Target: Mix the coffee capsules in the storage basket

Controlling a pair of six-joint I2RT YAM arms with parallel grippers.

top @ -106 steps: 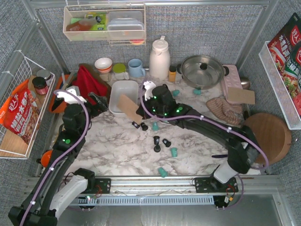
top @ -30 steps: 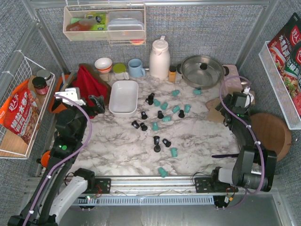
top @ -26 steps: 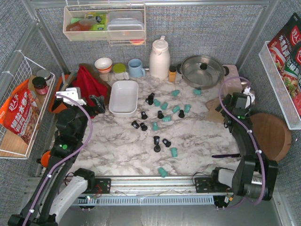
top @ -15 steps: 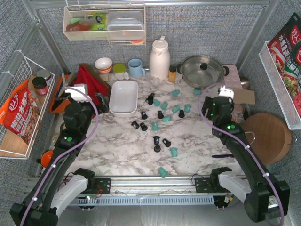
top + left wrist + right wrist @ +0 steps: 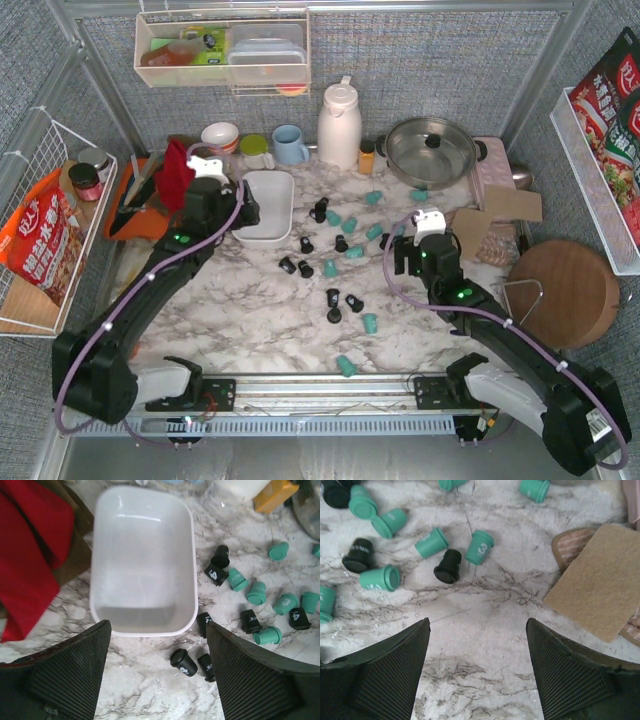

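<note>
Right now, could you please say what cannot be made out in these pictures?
- Top view: markings on the pods are too small to read.
- Right wrist view: a green pod is cut off by the left edge, the tan pad by the right.
- Left wrist view: the red cloth runs off the left edge.

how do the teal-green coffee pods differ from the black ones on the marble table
Colour: the teal-green cup-shaped capsules are light, the black cup-shaped capsules dark.
Spread: teal ones reach back to the round steel pan and forward towards the near edge of the marble table; black ones lie closest to the white rectangular tray.
Shared: same small cup shape, all on the marble, none in the tray.
</note>
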